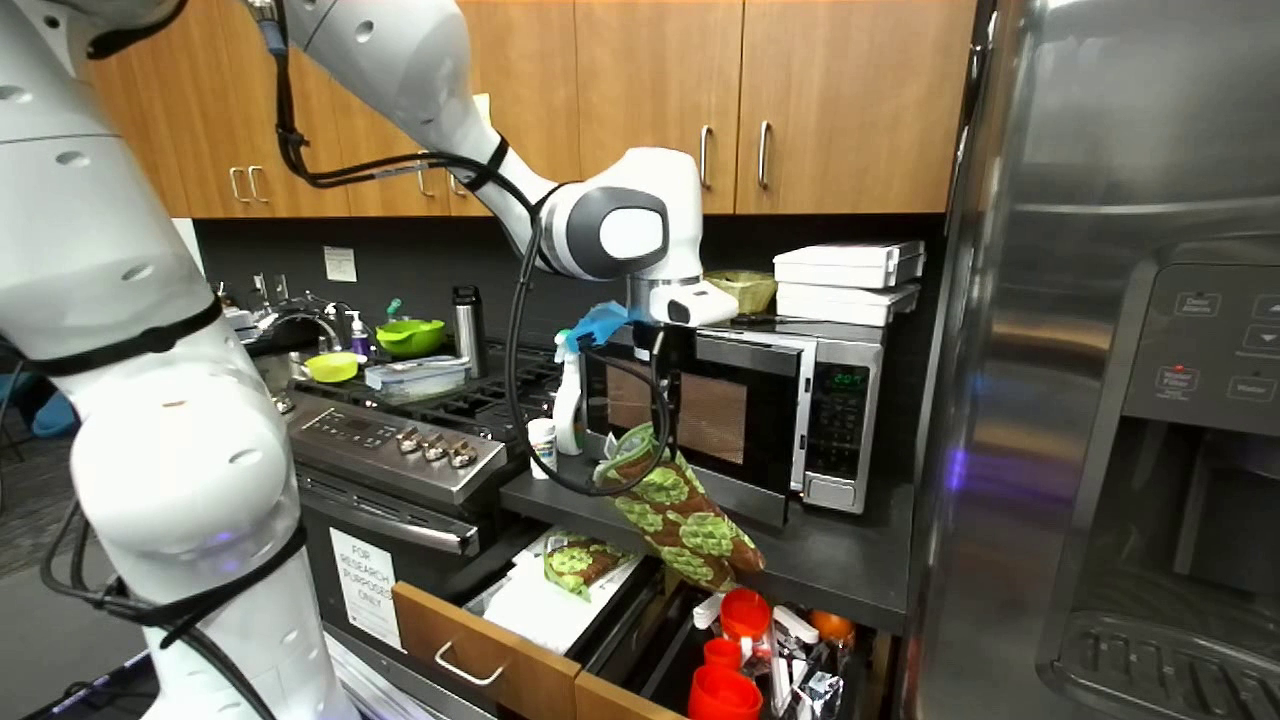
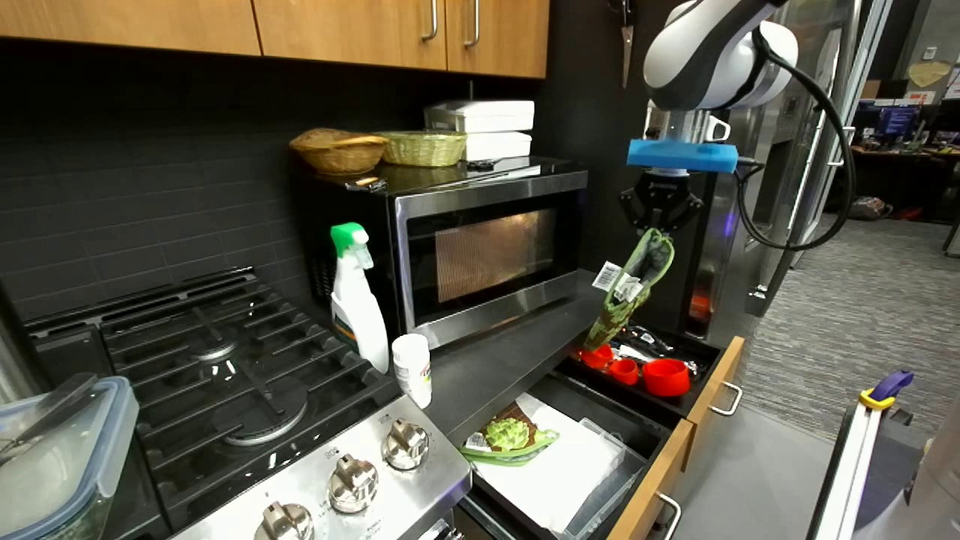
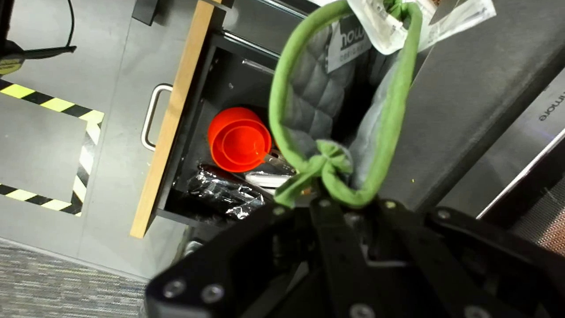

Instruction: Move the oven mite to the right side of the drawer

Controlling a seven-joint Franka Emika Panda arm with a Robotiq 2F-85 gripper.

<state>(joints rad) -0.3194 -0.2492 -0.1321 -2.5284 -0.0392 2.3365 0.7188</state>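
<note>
Near counter, mitt in claw

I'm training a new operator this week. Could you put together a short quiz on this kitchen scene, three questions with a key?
1. True or false: the tool holds the mitt by its open end.

2. Choose one: what colour are the cups in the drawer?
A) blue
B) red
C) white

3. Fill in the blank: the spray bottle stands on the counter between the stove and the ____.

Key: 1. true; 2. B; 3. microwave.
</note>
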